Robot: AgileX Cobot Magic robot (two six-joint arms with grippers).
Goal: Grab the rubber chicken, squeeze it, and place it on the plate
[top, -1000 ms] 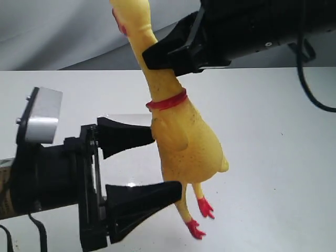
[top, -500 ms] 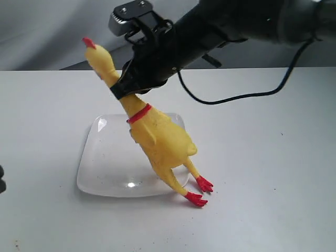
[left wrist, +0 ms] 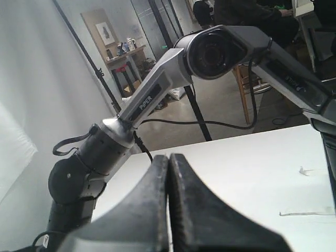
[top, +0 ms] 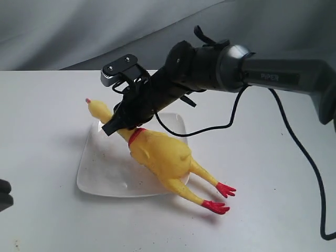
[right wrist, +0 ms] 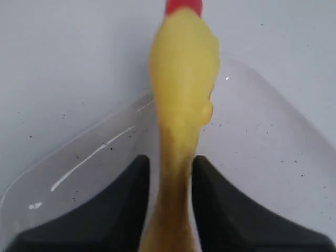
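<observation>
The yellow rubber chicken (top: 160, 155) lies tilted across the white square plate (top: 100, 168). Its body rests on the plate's near right part, its red feet stick out past the rim onto the table, and its head points far left. My right gripper (top: 122, 123) is opening around the thin neck just above the red collar. In the right wrist view the neck (right wrist: 178, 152) runs between the black fingers (right wrist: 220, 184), with the head above the plate (right wrist: 262, 131). My left gripper (left wrist: 168, 156) is shut on nothing, and only a dark sliver of it (top: 4, 193) shows at the exterior view's left edge.
The white table (top: 273, 173) stretches around the plate. The right arm's black cable (top: 294, 147) trails over the table on the right. A grey backdrop hangs behind. In the left wrist view the right arm (left wrist: 157, 89) reaches in over the table.
The right gripper has carried the chicken down from hanging in the air until it lies on the plate. The left gripper shut and drew back to the left edge.
</observation>
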